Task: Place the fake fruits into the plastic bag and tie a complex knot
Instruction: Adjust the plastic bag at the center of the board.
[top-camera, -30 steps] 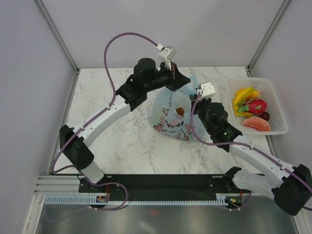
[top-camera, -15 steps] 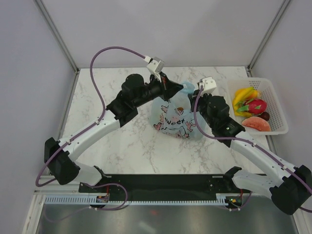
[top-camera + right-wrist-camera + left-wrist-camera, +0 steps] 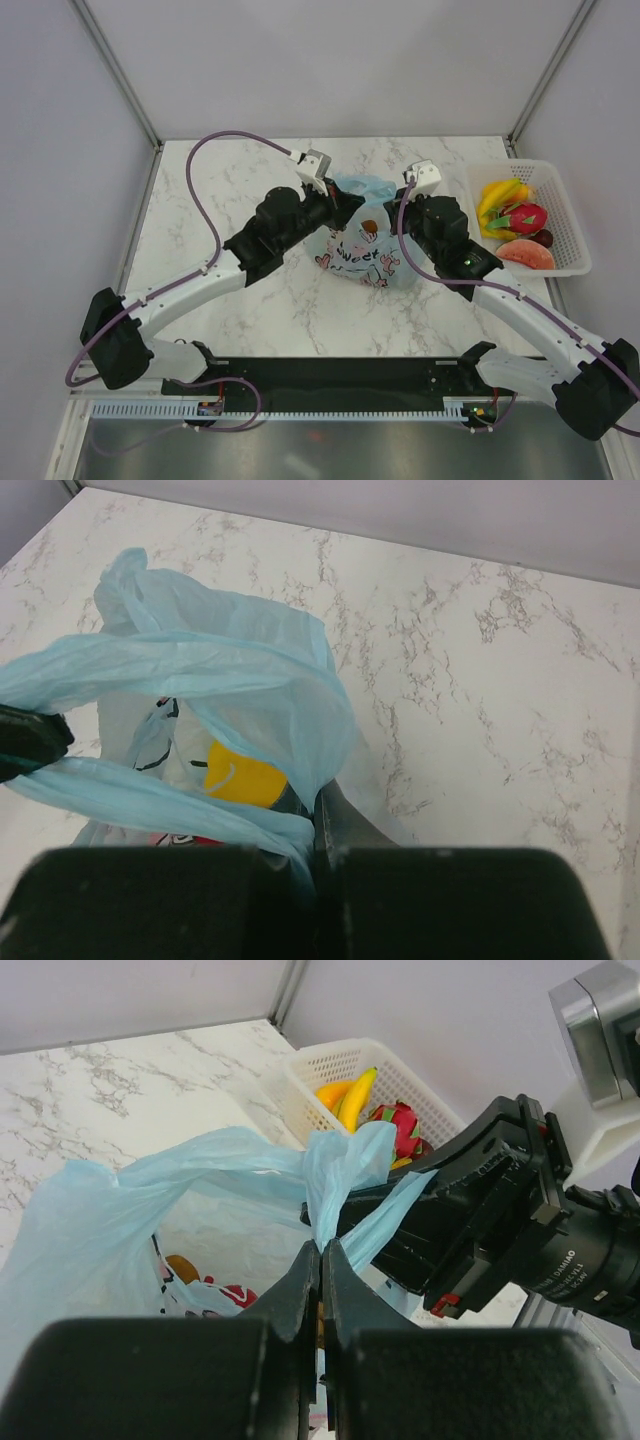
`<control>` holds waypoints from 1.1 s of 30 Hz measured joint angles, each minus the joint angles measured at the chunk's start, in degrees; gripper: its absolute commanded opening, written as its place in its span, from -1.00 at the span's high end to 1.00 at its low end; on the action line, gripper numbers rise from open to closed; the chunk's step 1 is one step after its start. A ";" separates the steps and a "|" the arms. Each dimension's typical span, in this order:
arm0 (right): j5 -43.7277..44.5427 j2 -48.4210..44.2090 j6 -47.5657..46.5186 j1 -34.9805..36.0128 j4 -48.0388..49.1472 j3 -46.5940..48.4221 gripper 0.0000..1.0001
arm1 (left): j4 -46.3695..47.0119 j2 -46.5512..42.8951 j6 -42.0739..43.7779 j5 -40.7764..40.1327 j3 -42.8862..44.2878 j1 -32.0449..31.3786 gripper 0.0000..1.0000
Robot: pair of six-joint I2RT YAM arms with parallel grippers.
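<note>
The marble table (image 3: 220, 200) carries the plastic bag (image 3: 358, 258) near its middle, standing between the two arms with its mouth held open. At the right edge of the table sits a white mesh basket (image 3: 578, 228), apart from the bag. The left gripper (image 3: 320, 1258) has its jaws pressed together on the bag's light-blue plastic. The right gripper (image 3: 318, 815) pinches the film on the opposite side in the same way. In the basket lie the bananas (image 3: 497, 195), a dragon fruit (image 3: 526, 216), an orange-red slice (image 3: 525, 255) and a dark ball (image 3: 543, 238) – inside the bag a tan round fruit (image 3: 369, 227) and a yellow piece (image 3: 245, 775) are seen.
</note>
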 measured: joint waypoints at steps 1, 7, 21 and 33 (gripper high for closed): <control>-0.07 0.00 0.00 0.00 -0.13 0.00 1.00 | 0.33 0.15 -0.50 -0.44 -0.24 0.02 0.96; -0.17 -0.72 0.00 -0.07 -0.39 -0.02 1.00 | 3.28 4.22 -4.24 0.33 -0.17 2.05 0.95; 0.55 -1.29 -2.03 -0.63 -3.06 0.13 1.00 | 4.04 13.07 -8.87 7.48 3.96 4.26 0.95; 8.52 4.07 -12.50 6.60 -6.71 5.42 1.00 | 5.09 17.42 -11.26 7.37 5.22 5.27 0.95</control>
